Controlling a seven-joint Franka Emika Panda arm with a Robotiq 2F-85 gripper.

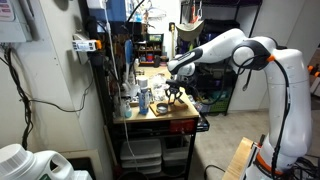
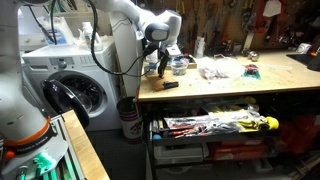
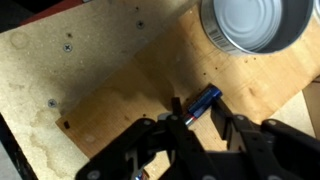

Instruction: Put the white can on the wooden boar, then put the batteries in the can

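Observation:
In the wrist view a white can (image 3: pixel 255 25), open at the top, stands on the wooden board (image 3: pixel 130 100) at the upper right. A blue battery (image 3: pixel 203 101) lies flat on the board just below the can. My gripper (image 3: pixel 205 125) is low over the board and open. The battery's near end lies between the fingertips, close to the left finger, with bare wood showing up to the right finger. In both exterior views the gripper (image 1: pixel 176 93) (image 2: pixel 163 68) hangs over the end of the workbench. Another battery partly shows at the bottom edge of the wrist view.
The workbench (image 2: pixel 230 88) carries bottles and small clutter (image 1: pixel 140 98) (image 2: pixel 215 70). A washing machine (image 2: pixel 75 90) stands beside the bench. Open drawers with tools (image 2: pixel 215 125) sit under the top. Shelves and a wall stand behind it.

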